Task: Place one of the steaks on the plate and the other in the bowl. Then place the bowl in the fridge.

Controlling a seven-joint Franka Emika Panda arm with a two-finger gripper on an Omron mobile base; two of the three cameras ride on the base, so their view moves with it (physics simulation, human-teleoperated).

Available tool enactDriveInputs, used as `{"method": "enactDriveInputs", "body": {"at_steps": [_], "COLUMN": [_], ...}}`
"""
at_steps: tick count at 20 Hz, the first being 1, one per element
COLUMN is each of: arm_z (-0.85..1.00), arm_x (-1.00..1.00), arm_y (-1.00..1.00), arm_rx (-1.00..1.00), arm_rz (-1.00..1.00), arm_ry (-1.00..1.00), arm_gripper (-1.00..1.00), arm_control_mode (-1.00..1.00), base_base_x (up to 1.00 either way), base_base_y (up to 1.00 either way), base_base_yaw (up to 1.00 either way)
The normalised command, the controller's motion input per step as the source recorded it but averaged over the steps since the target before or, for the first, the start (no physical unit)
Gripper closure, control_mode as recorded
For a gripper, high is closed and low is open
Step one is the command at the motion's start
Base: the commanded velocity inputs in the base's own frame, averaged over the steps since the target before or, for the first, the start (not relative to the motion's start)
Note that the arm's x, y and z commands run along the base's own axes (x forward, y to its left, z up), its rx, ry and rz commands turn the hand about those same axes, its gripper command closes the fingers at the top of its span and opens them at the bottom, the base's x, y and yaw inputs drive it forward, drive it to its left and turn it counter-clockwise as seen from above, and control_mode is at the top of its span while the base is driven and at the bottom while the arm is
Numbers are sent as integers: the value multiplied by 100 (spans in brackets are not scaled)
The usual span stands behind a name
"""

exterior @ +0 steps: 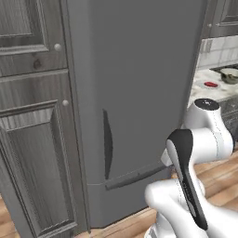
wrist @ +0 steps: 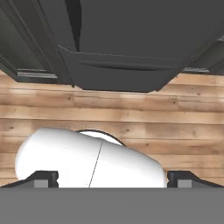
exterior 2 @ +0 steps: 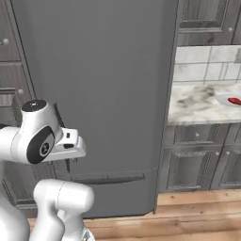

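The grey fridge (exterior: 139,69) stands right in front of me with its door shut, and a dark vertical handle (exterior: 108,144) runs down its lower left. The fridge (exterior 2: 94,70) also shows in the right base view. On the counter to its right a bright red steak (exterior: 211,84) lies on the pale plate (exterior: 202,85). The same steak (exterior 2: 234,100) and plate (exterior 2: 225,100) sit at the frame's right edge. The bowl (exterior: 230,74) stands behind the plate, and I cannot tell what is in it. My gripper (wrist: 112,180) points down at the floor, open and holding nothing, its fingertips (wrist: 43,177) wide apart.
Wood-grain cabinets (exterior: 32,116) flank the fridge on the left. A marble counter (exterior 2: 197,106) over base cabinets (exterior 2: 193,164) stands on the right, with a tiled wall (exterior 2: 207,63) behind it. The plank floor (wrist: 131,113) runs below.
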Motion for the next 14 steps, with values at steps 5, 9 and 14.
{"method": "enactDriveInputs", "body": {"at_steps": [5,9,14], "arm_z": [0,0,0], "arm_x": [0,0,0], "arm_y": [0,0,0], "arm_rx": [0,0,0], "arm_rz": [0,0,0], "arm_ry": [0,0,0], "arm_gripper": [-100,-100,-100], "arm_control_mode": [100,100,100], "base_base_x": [-1,0,-15], "base_base_y": [18,-23,-22], "base_base_yaw": [26,1,-1]}}
